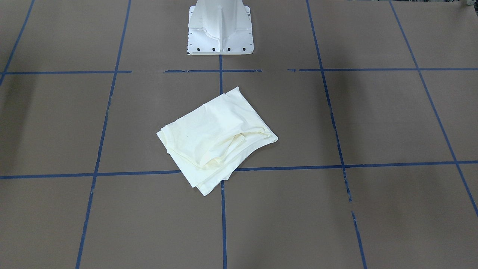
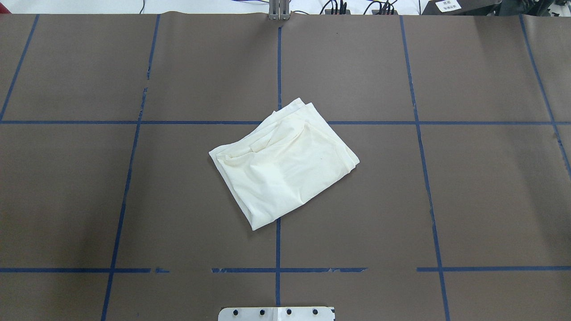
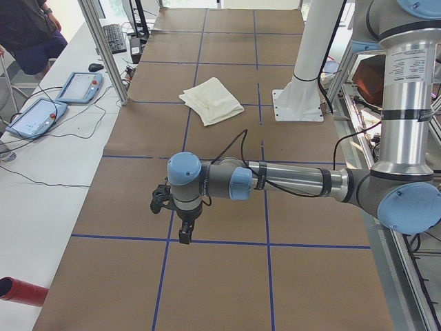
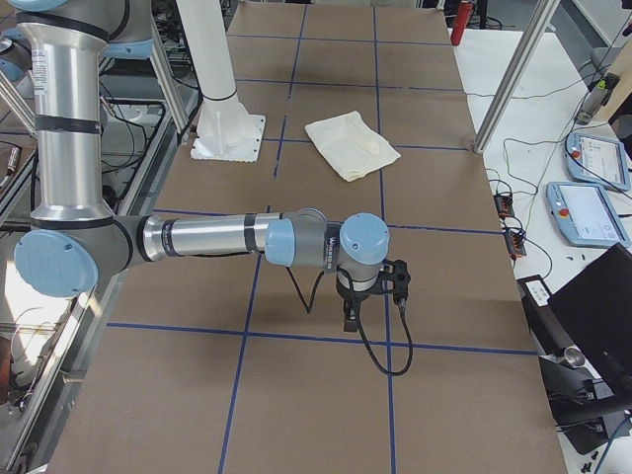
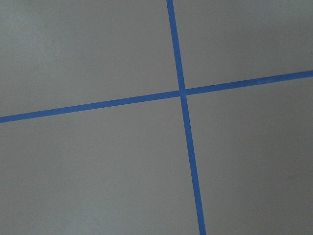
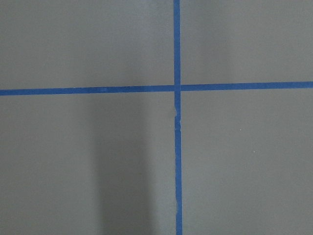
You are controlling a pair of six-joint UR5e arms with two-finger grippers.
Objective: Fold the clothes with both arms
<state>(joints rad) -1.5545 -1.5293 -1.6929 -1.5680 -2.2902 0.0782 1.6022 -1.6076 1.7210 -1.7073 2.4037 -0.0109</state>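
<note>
Stretching wide, the brown counter [image 2: 490, 200] shows its blue tape grid. Left arm [image 3: 296, 183] and right arm [image 4: 207, 237] reach out low over it, one far to each side of the white pedestal [image 1: 220, 30]. Cream T-shirt [image 2: 285, 165] lies folded in a loose bundle near that pedestal's front, nothing touching it. Left end effector [image 3: 186, 234] and right end effector [image 4: 351, 318] point down, well apart from the pedestal. Open or closed? Cannot tell.

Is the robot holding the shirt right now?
No, the T-shirt lies folded by itself on the brown table, and no arm shows near it in the overhead view.
</note>
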